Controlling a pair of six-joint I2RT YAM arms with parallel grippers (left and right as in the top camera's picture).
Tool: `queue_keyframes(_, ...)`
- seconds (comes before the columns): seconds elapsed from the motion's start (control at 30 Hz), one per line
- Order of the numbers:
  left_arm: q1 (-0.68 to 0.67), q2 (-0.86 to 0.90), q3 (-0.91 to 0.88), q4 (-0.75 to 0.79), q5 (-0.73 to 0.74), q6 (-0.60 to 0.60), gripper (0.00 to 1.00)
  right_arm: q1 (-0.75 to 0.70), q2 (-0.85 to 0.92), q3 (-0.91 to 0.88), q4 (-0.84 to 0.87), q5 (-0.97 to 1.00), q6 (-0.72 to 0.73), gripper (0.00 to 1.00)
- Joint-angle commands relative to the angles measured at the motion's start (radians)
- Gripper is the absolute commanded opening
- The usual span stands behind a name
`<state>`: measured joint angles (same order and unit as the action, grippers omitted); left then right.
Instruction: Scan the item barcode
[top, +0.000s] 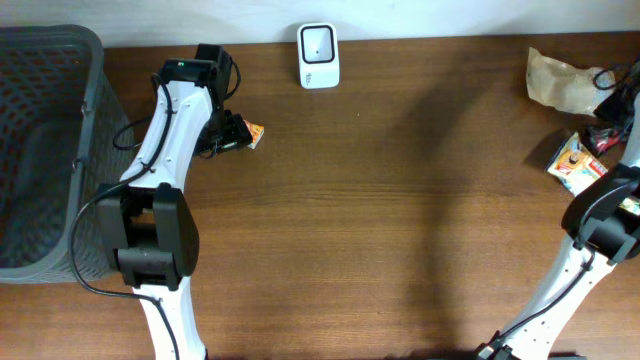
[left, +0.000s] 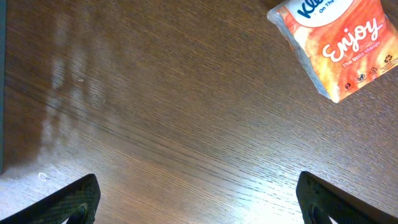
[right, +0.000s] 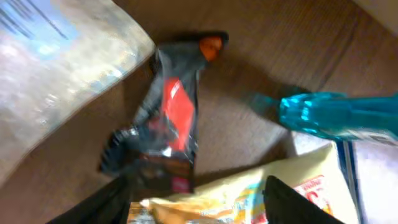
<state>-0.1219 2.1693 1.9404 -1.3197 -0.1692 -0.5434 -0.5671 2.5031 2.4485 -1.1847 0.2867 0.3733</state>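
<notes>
Dark grey mesh basket (top: 45, 60) fills the far left of the overhead frame, brown wooden bench (top: 400, 200) stretching right.

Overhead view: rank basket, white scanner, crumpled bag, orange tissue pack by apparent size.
1. grey basket, by far the largest.
2. crumpled bag, only slightly bigger than the scanner; close call.
3. white scanner.
4. orange tissue pack, smallest, but the left gripper hides part of it, so only the visible part counts.

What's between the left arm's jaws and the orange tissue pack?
Just bare table between the left jaws and the tissue pack, seen in the left wrist view.
</notes>
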Motion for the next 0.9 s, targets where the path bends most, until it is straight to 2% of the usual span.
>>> queue_keyframes(0.0,0.000,-0.002,0.005,-0.001,-0.004,-0.010,0.99,-0.010,-0.082,0.022,-0.046,-0.007,0.009,0.68)
queue_keyframes(0.23,0.000,-0.002,0.005,-0.001,-0.004,-0.010,0.99,0.025,-0.240,0.028,-0.114,-0.335,-0.005,0.81)
queue_keyframes(0.37,0.000,-0.002,0.005,-0.001,-0.004,-0.010,0.99,0.100,-0.327,0.028,-0.130,-0.671,-0.166,0.84)
queue_keyframes(0.43,0.000,-0.002,0.005,-0.001,-0.004,-0.010,0.99,0.163,-0.338,0.028,-0.155,-0.778,-0.204,0.93)
queue_keyframes(0.5,0.000,-0.002,0.005,-0.001,-0.004,-0.010,0.99,0.244,-0.336,0.021,-0.194,-0.792,-0.205,0.99)
queue_keyframes(0.67,0.000,-0.002,0.005,-0.001,-0.004,-0.010,0.99,0.393,-0.336,0.006,-0.196,-0.745,-0.205,0.99)
queue_keyframes(0.87,0.000,-0.002,0.005,0.009,0.013,-0.010,0.99,0.503,-0.336,0.006,-0.196,-0.700,-0.205,0.99)
